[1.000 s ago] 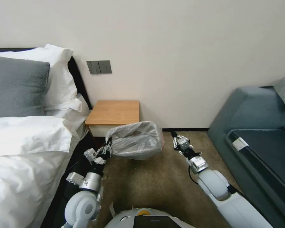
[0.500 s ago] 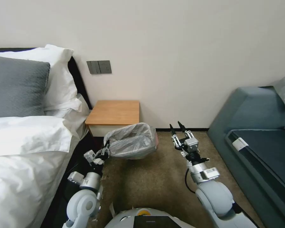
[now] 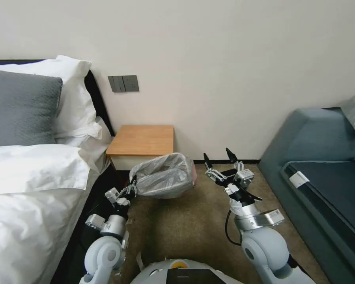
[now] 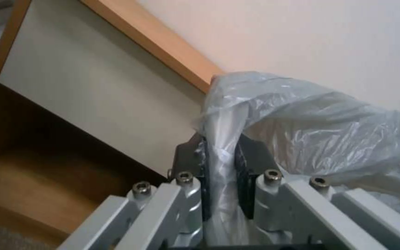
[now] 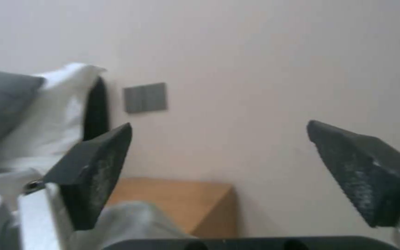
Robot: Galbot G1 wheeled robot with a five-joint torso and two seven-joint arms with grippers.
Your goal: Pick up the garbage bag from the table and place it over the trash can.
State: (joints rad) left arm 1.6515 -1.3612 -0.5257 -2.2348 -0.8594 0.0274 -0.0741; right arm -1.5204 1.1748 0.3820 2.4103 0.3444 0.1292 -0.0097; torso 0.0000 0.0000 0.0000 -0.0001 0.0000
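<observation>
The garbage bag [image 3: 163,175], crinkly grey plastic, lies draped over the trash can on the carpet in front of the table [image 3: 142,140]. The plastic hides most of the trash can, but its pink side shows at the right. My left gripper [image 3: 133,186] is at the bag's left side, shut on a fold of it; the left wrist view shows the plastic [image 4: 311,128] pinched in the gripper [image 4: 221,152]. My right gripper [image 3: 219,157] hovers right of the bag, open and empty, its fingers [image 5: 93,173] spread wide in the right wrist view.
A bed with white linen [image 3: 31,177] and a grey pillow [image 3: 21,108] runs along the left. A blue-grey sofa [image 3: 323,157] stands at the right. Brown carpet [image 3: 185,228] lies between them. Wall switches [image 3: 123,83] hang above the table.
My right gripper has stayed beside the bag's right edge, risen and spread open. The bagged bin has shifted slightly left. The left gripper keeps its hold.
</observation>
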